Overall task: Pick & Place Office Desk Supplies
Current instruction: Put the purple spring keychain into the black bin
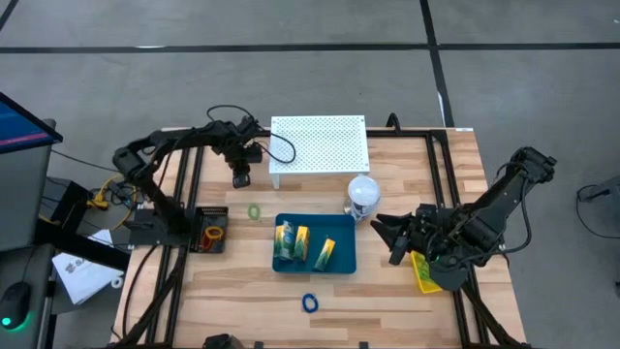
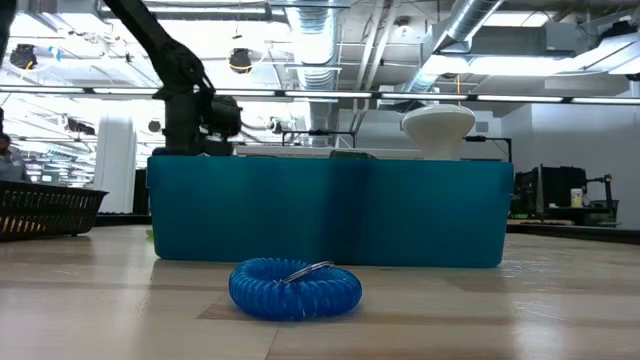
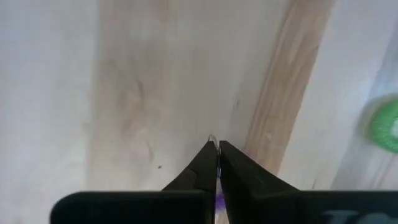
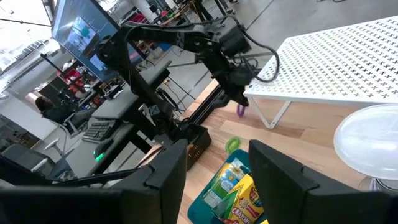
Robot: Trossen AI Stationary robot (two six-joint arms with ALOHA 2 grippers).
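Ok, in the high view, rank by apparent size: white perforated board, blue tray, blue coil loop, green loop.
1. White perforated board
2. Blue tray, slightly smaller
3. Blue coil loop
4. Green loop

Grey floor [image 1: 291, 24], exposed ceiling ducts [image 2: 330, 40], bright lights.

Bare wood planks in front of the blue plastic tray [image 1: 341, 262], only a blue coiled loop [image 1: 309, 302] lying there. Behind the tray, white perforated board [image 1: 320, 142] and white ball-shaped object [image 1: 363, 194] crowd the lane. Black mesh basket [image 1: 211, 229] sits left of the tray.
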